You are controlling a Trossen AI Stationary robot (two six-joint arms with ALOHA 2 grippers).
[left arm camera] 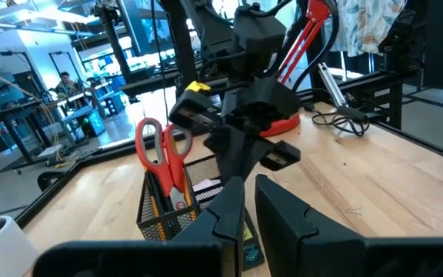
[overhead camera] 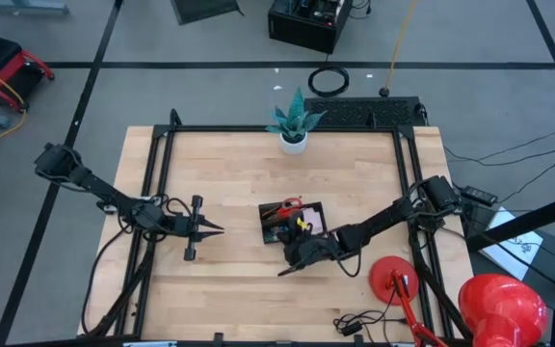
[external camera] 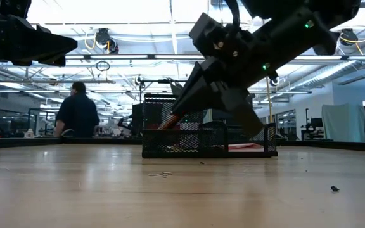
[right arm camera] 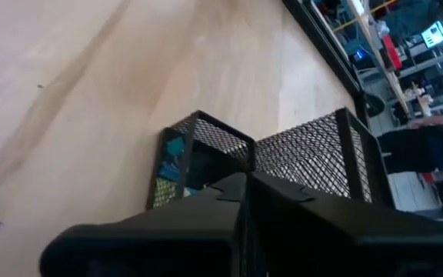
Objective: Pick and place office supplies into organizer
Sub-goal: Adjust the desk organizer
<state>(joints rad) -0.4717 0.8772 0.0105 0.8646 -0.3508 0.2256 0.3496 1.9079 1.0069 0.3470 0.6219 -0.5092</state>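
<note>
Scissors with red handles stand in black mesh organizer

One camera looks straight down from high up on the whole surface and both arms. Another sits low at the surface's edge, looking level across it into the room. Each wrist camera looks past its own arm, close to the black mesh tray, which all four views share.

my pale wooden table, on it black mesh organizer, white plant pot, red lamp base
</note>
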